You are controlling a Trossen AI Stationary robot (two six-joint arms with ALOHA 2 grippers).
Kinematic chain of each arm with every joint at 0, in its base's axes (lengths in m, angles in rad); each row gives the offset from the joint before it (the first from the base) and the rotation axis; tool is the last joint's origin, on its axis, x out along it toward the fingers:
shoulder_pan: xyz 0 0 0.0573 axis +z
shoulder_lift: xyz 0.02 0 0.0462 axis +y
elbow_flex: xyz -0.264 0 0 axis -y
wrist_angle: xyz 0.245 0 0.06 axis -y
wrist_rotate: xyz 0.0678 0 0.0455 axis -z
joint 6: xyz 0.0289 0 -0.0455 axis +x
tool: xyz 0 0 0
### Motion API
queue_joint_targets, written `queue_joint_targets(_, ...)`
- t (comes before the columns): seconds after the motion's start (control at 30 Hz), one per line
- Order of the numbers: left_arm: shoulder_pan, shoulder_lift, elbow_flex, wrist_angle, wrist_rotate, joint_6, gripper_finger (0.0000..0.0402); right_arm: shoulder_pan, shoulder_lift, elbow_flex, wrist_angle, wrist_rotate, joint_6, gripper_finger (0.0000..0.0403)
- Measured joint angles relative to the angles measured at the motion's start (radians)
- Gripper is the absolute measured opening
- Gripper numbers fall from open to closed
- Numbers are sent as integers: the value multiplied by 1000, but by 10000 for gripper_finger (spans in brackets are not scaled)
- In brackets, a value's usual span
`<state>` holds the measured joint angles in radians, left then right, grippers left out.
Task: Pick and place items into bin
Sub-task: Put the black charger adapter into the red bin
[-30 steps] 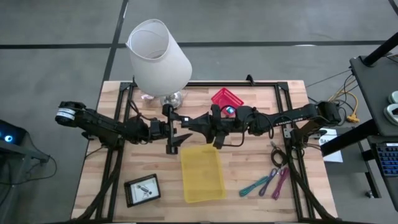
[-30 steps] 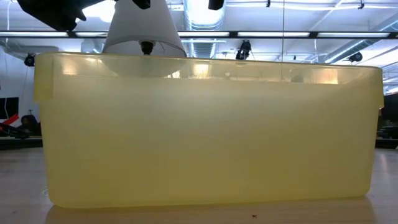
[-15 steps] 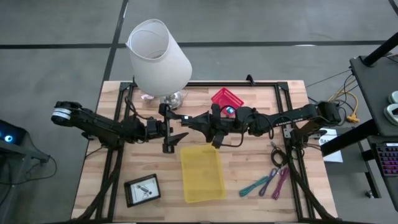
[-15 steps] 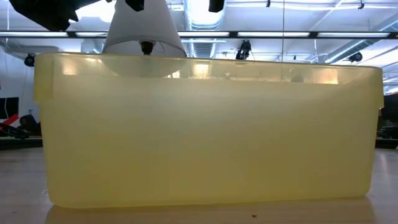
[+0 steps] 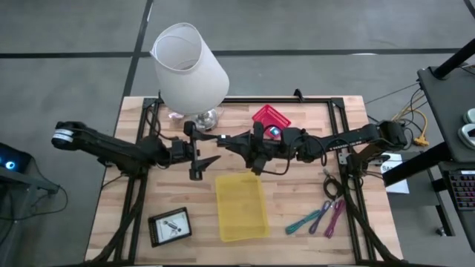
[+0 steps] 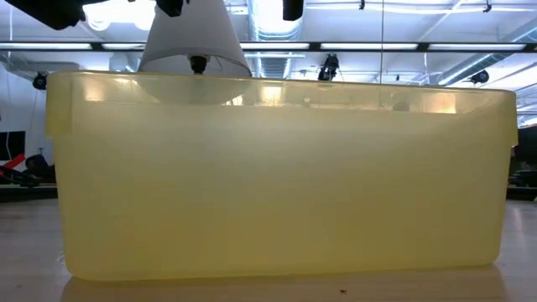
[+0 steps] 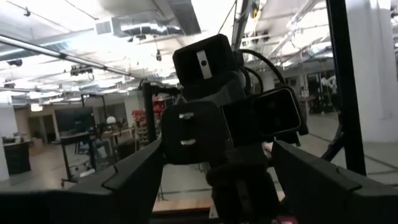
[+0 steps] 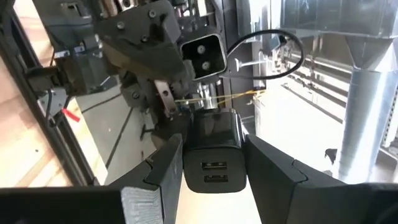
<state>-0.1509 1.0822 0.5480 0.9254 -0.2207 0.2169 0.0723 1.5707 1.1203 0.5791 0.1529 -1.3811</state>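
Charger [image 8: 214, 134], a small black plug block with two sockets on one face and two metal prongs on the other [image 7: 189, 134], is the item in play, pinched between the fingers of the right gripper [image 8: 213, 163]. It hangs in the air over the middle of the table, just beyond the far end of the yellow bin [image 5: 220, 211] and not yet above it. I'd judge it light, hard and rigid with smooth plastic sides, so it could slip or twist. The flat opposite faces, as it is clamped now, look the sensible place to hold, keeping off the prongs. The left gripper [image 5: 199, 150] stands wide open with nothing in it, facing the prongs across a gap. Compared with a second ago, the left arm has drawn back only slightly towards its own side, and its fingers are still close to the right gripper. The right arm has hardly shifted, and the bin, the coloured strips [image 5: 319, 217] and the lamp [image 5: 189, 67] sit where they were.
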Motion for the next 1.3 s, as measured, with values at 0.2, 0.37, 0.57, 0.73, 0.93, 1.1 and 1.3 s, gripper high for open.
queue_joint_targets(0.2, -1, -91, -1, -164, -10, -2, 279, -1, 0, -9, -7, 52, -2, 139)
queue_joint_targets(0.37, -2, -150, -16, -250, -22, -41, 279, -2, -11, -23, -5, 90, -2, 139)
queue_joint_targets(0.57, -2, -208, -74, -255, -22, -54, 279, 0, -16, -34, -32, 146, -1, 139)
queue_joint_targets(0.73, -2, -247, -128, -254, -22, -56, 279, -2, -20, -36, -95, 169, 45, 139)
queue_joint_targets(0.93, -2, -270, -197, -253, -22, -56, 279, 0, -27, -36, -176, 197, 138, 139)
queue_joint_targets(1.1, -3, -260, -263, -246, -21, -56, 279, 0, -27, -36, -228, 222, 178, 139)
queue_joint_targets(1.3, -3, -255, -328, -218, -21, -80, 279, -2, -27, -37, -275, 304, 234, 139)
